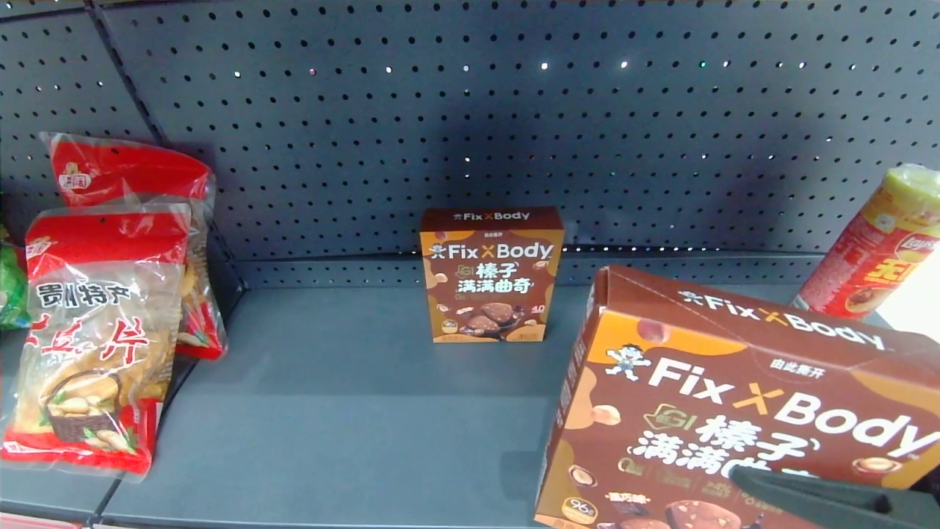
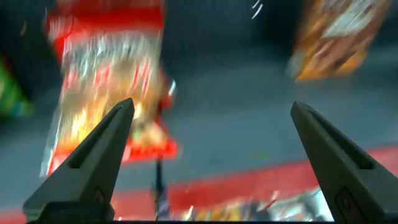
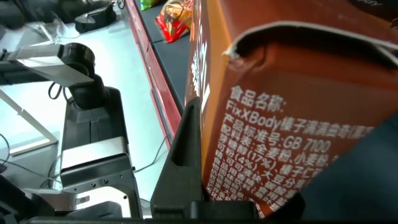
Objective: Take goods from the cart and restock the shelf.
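One cookie box [image 1: 490, 275] already stands at the back of the shelf [image 1: 330, 382]. My right fingers [image 3: 186, 162] clamp a second box [image 1: 734, 411] at the shelf's front right (not yet placed, I judge); my left fingers [image 2: 93, 168] gape wide, empty.

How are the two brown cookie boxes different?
The back box stands upright by itself on the shelf; the near box is tilted. The back box is free; the near box is clamped in the right end effector. Both have the same brown and orange design.
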You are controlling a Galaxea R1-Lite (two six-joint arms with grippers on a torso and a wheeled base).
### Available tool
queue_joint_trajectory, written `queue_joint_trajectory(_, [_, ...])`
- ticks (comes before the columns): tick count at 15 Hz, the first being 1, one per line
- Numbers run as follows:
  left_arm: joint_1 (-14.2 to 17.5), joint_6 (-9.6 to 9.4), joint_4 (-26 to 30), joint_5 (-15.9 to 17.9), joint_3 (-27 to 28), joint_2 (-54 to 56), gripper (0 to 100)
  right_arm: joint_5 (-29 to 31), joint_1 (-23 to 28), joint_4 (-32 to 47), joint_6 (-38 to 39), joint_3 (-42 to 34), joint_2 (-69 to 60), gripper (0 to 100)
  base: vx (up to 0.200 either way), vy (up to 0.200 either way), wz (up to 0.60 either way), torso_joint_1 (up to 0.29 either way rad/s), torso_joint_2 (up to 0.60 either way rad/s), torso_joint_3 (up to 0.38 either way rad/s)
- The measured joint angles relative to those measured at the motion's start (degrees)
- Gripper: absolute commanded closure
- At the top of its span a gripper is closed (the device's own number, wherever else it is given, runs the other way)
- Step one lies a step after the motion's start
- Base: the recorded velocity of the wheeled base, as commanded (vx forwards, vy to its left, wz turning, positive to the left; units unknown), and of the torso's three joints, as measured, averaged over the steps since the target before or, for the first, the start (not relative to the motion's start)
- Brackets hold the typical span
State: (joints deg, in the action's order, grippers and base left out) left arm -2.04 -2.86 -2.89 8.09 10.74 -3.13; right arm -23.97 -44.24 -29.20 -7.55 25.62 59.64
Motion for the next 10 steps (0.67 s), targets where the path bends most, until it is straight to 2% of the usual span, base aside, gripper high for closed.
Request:
queue_joint_trajectory(2, [-5.6, 2.46, 0.6, 1.9, 4.4, -4.1, 0, 0.1, 0.0, 0.0, 0.0, -0.1, -0.3, 100, 0.0, 0.0, 0.0, 0.0, 0.0, 0.0])
queue_joint_trajectory(4, [-12.7, 5.84, 0.6, 3.6, 5.5, -7.2, 0, 0.3, 0.0, 0.0, 0.0, -0.4, -0.8, 100, 0.0, 0.0, 0.0, 0.0, 0.0, 0.0])
queue_joint_trajectory(6, [-19.9, 7.84, -0.2, 4.3, 6.2, -10.8, 0, 0.3, 0.1, 0.0, 0.0, -0.5, -1.1, 100, 0.0, 0.0, 0.0, 0.0, 0.0, 0.0])
queue_joint_trajectory(8, [-23.4, 8.55, -6.8, 4.7, 7.0, -17.4, 0, 0.4, 0.1, 0.0, 0.0, -0.5, -1.1, 100, 0.0, 0.0, 0.0, 0.0, 0.0, 0.0])
queue_joint_trajectory(10, [-24.6, 9.18, -14.7, 5.3, 8.3, -26.0, 0, 0.5, 0.2, 0.0, 0.0, -0.5, -0.9, 100, 0.0, 0.0, 0.0, 0.0, 0.0, 0.0])
